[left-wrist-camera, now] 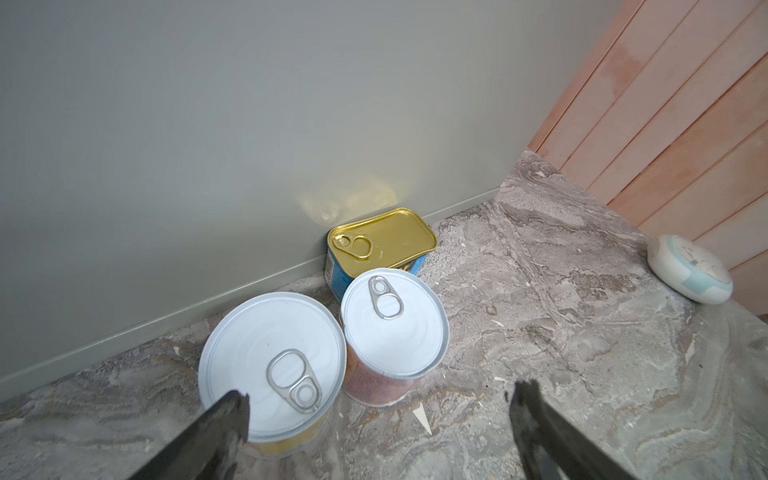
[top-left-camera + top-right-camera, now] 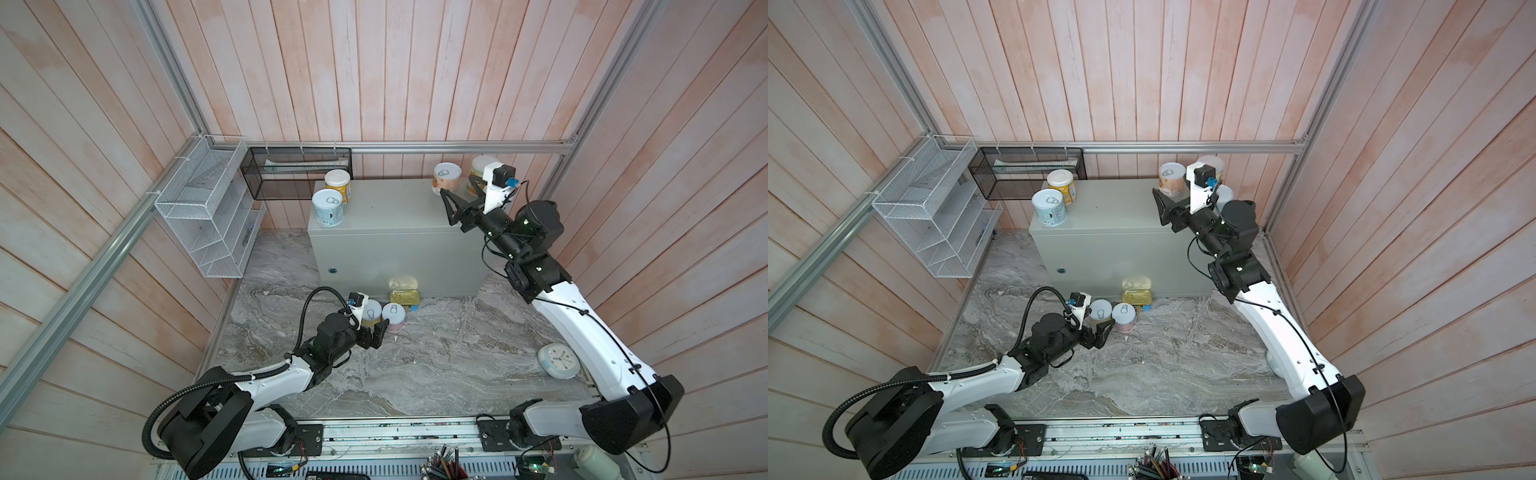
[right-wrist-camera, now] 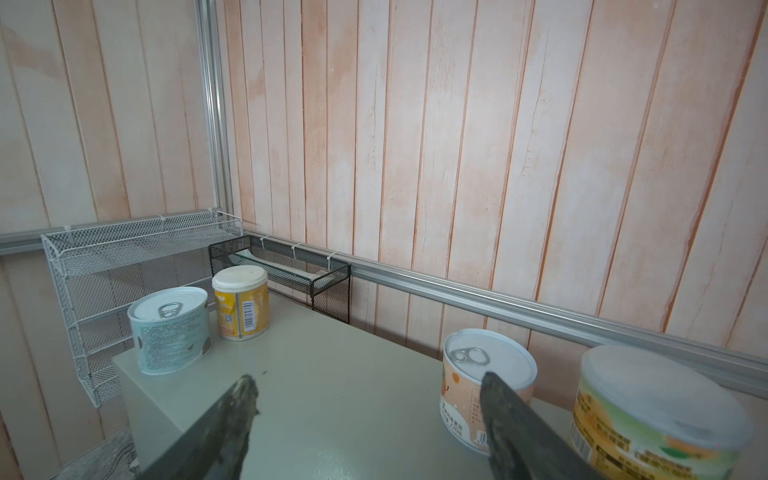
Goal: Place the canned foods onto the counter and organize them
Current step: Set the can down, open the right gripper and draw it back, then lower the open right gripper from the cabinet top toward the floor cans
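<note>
Left jaws were spread wide, empty, near pink can point(image 1: 395, 328): pickup judged in hand, straddling required next. Right jaws were parted, empty, above tabletop point(image 3: 332, 395).

The white-and-black left arm point(image 2: 270, 380) is stretching forward low. Its black left gripper point(image 2: 377, 332) is pointing toward the front face of the plain light-grey metal box counter point(image 2: 395, 216), with its jaws spread wide and gripping nothing. The white-and-black right arm point(image 2: 582, 328) is rising steeply from its base, bending at the elbow. Its black right gripper point(image 2: 459, 193) is hovering over the counter's right end near the front edge, with its jaws parted and clasping nothing.
</note>
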`<move>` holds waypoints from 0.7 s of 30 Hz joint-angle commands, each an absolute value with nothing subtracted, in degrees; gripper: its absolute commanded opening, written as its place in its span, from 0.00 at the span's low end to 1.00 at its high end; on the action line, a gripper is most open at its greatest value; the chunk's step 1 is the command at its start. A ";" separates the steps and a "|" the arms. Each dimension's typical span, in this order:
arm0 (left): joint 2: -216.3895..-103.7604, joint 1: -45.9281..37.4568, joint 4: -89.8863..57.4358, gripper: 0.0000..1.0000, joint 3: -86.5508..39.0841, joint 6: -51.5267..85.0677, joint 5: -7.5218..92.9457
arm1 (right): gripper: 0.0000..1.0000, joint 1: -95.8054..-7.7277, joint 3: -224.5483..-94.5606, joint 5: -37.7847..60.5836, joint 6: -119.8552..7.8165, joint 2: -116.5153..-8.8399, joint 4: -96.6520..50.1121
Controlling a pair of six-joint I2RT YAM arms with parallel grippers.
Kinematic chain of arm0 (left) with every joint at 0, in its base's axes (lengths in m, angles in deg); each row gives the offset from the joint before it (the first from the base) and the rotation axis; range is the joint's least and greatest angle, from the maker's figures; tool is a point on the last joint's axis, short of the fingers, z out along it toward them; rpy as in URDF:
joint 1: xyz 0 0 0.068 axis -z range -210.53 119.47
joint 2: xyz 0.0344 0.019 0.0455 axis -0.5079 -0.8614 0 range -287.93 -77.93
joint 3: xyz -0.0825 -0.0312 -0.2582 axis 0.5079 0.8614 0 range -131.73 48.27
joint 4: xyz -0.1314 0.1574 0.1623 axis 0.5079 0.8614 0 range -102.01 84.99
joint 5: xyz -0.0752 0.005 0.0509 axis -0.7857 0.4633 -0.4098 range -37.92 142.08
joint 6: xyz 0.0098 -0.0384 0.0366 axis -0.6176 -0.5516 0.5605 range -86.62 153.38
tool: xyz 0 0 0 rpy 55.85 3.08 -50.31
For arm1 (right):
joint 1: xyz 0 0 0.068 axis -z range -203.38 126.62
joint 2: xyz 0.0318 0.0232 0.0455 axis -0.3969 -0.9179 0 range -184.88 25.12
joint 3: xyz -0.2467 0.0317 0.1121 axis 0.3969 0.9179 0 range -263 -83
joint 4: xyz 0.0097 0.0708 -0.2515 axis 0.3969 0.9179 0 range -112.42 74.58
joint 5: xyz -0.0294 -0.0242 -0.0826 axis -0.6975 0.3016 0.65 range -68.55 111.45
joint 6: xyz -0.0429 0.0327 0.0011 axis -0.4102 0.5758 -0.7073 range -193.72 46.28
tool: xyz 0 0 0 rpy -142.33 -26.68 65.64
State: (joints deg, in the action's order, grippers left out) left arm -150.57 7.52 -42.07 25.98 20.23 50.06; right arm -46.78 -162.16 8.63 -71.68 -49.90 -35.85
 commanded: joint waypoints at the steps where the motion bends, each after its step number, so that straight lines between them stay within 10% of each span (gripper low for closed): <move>1: -150.52 7.71 -40.30 1.00 24.14 19.34 52.80 | 0.84 -46.94 -157.33 7.84 -69.80 -45.07 -34.71; 21: -153.68 7.53 -38.56 1.00 22.37 18.54 52.68 | 0.87 -46.94 -133.35 8.63 -66.60 -24.61 -21.90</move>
